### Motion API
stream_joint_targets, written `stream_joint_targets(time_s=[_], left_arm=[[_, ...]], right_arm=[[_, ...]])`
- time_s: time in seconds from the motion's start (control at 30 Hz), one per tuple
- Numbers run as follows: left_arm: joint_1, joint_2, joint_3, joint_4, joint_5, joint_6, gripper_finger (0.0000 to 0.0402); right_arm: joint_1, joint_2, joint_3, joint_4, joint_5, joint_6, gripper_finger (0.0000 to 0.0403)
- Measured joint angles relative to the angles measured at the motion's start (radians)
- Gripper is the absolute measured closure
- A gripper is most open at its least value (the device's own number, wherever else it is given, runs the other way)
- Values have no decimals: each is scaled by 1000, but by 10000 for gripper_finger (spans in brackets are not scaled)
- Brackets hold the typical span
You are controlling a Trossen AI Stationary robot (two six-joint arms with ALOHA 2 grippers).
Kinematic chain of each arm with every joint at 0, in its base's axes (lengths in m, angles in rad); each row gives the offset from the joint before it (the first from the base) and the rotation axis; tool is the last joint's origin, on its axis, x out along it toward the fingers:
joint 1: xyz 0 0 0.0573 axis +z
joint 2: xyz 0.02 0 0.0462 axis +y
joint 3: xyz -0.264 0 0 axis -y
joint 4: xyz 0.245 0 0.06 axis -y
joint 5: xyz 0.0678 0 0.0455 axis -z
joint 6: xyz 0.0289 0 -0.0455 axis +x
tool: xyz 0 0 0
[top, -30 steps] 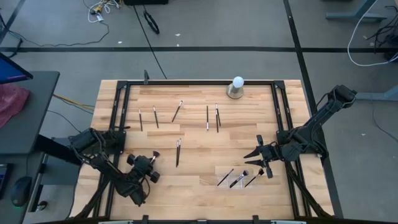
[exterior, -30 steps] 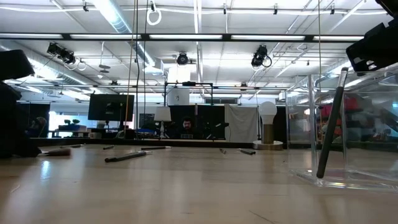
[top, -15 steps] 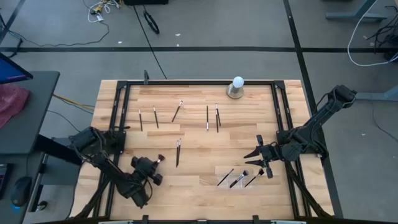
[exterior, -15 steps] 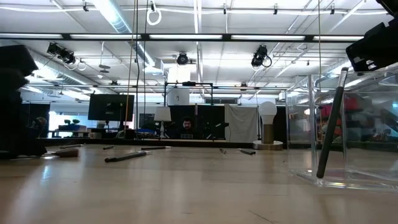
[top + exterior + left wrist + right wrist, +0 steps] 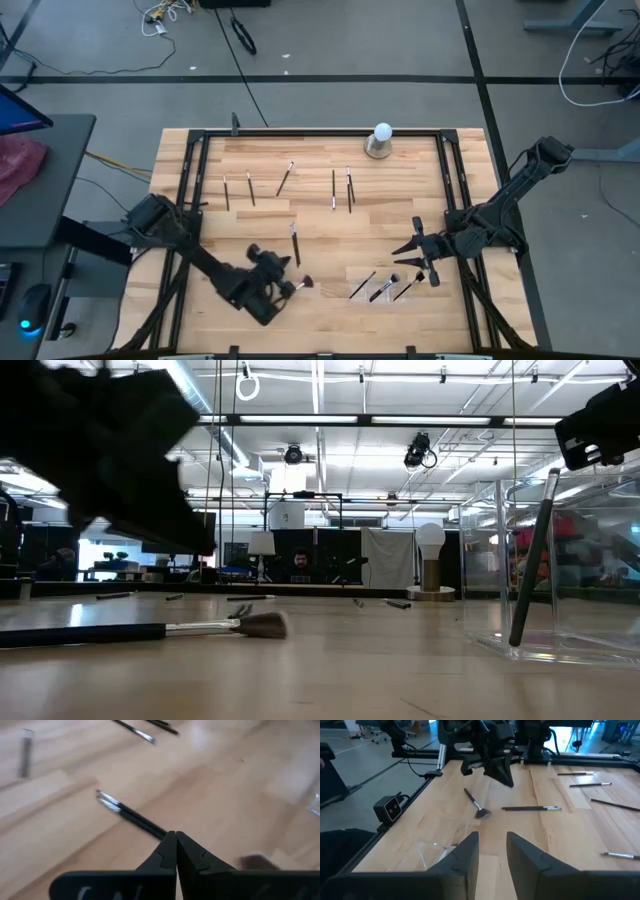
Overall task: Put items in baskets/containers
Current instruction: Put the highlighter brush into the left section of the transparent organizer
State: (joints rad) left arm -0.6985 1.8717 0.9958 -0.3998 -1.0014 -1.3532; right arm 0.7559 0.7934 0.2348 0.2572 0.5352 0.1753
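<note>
A fan-tipped brush (image 5: 298, 285) lies flat on the table left of the clear tray (image 5: 352, 272), its fan end toward the tray. It also shows in the low view as a brush (image 5: 200, 628). My left gripper (image 5: 175, 836) is shut just above and beside it, with nothing between its fingertips. From the right wrist view the gripper (image 5: 506, 777) stands clear of the brush (image 5: 474, 802). Three brushes (image 5: 383, 287) lie in the tray. My right gripper (image 5: 492, 852) waits open beyond the tray's far right corner. Two more brushes lie side by side ahead of my left gripper.
Several more brushes (image 5: 333, 190) lie scattered on the table's far half. A white ball on a grey base (image 5: 381, 141) stands at the far edge. A black frame (image 5: 190, 190) runs round the table. Bare wood lies between the fan brush and the tray.
My left gripper has swung from the table's left side toward the right, rising a little and turning. The fan-tipped brush has slid along the table with it, toward the tray, and now lies with its fan end toward the tray.
</note>
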Motion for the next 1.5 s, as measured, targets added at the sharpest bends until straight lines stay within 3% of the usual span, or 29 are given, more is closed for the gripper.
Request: stream_joint_targets(time_s=[0.13, 0.3, 0.47, 0.6, 1.2, 1.5], left_arm=[[38, 0, 34, 145, 143, 243, 382], [38, 0, 48, 328, 292, 502, 309], [3, 1, 48, 266, 355, 456, 223], [-30, 31, 48, 213, 366, 341, 196], [-117, 161, 54, 120, 297, 139, 287], [-156, 194, 53, 96, 222, 125, 331]], right_arm=[[0, -1, 0, -2, -2, 0, 302], [0, -1, 0, -4, -2, -1, 302], [0, -1, 0, -4, -2, -1, 302], [0, -1, 0, -4, -2, -1, 302], [0, -1, 0, -4, -1, -27, 302], [0, -1, 0, -4, -2, -27, 302]])
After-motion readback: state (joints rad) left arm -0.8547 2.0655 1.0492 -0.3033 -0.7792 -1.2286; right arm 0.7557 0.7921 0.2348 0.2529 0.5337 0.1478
